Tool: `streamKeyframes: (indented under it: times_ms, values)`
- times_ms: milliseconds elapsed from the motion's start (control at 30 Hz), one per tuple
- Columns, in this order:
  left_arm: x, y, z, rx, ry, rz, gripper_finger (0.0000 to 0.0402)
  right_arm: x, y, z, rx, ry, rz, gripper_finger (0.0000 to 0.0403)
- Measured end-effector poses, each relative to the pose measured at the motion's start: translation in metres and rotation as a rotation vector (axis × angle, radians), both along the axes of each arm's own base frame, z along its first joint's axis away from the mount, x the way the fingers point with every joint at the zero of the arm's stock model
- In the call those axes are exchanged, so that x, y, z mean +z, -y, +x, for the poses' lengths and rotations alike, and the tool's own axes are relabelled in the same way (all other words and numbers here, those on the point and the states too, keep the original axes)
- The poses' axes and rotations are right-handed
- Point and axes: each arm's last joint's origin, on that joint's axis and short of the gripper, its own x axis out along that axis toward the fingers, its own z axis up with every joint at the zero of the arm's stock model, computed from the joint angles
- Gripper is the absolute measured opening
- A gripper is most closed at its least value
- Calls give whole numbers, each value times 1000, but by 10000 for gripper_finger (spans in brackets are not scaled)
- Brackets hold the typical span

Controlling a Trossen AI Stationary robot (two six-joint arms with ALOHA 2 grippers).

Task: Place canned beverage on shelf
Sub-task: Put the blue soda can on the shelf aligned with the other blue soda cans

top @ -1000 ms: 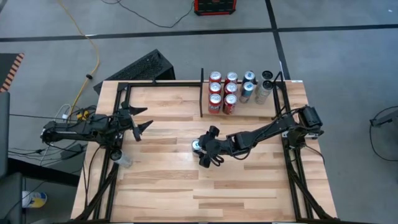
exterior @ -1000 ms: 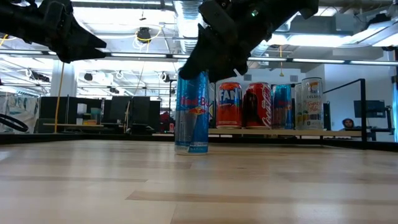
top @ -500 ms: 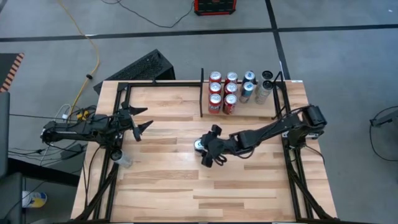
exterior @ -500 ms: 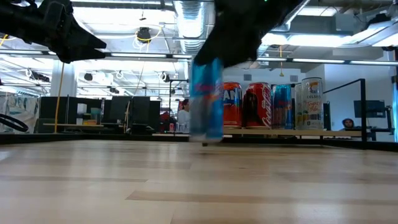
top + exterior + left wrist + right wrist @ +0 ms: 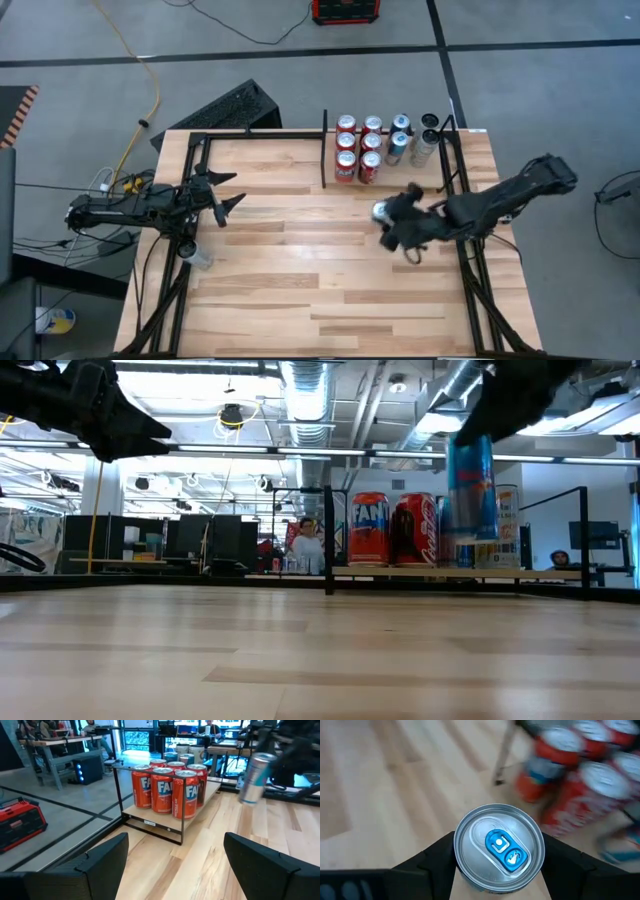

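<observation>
The canned beverage is a slim blue and silver can with a blue tab. It hangs above the table in front of the shelf, a wood bay at the far right behind a black divider bar. My right gripper is shut on the can, which also shows in the low view and the left wrist view. My left gripper waits open over the table's left side, pointing level with nothing between its fingers. My right gripper pinches the can's upper side wall, just below the rim, between its two fingers, one on each side. The fingers come slanting down from the table's right side. The can is lifted clear of the table and hangs nearly upright, top up.
Several red cans and some silver and dark ones stand in rows at the back of the shelf. Black tube frame runs along the shelf's right side. Bare wood lies in front of the cans. A person shows in the room behind.
My right gripper has lifted the can off the middle of the table and carried it toward the table's right edge and the shelf. The can now hangs clear of the wood, still about upright.
</observation>
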Motion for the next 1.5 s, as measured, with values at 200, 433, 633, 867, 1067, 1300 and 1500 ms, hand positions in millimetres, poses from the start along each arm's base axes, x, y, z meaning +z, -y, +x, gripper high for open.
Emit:
streamKeyframes:
  times_ms: [200,433,633,867,1067,1300,1500]
  values:
    - [0,0,0,2,16,-25,316,-13,38,-32,-111,78,-21,262]
    - [1,0,0,10,30,-43,316,-19,75,-38,-171,74,-57,262]
    - [1,0,0,11,32,-46,316,-18,100,-39,-179,41,-55,262]
    - [0,0,0,11,29,-46,316,-18,122,-42,-214,46,-20,262]
    - [0,0,0,11,23,-42,316,-22,134,-40,-233,29,-8,262]
    - [0,0,0,10,20,-36,316,-26,138,-34,-239,8,-9,262]
    - [0,0,0,10,20,-36,316,-26,139,-34,-247,12,-4,289]
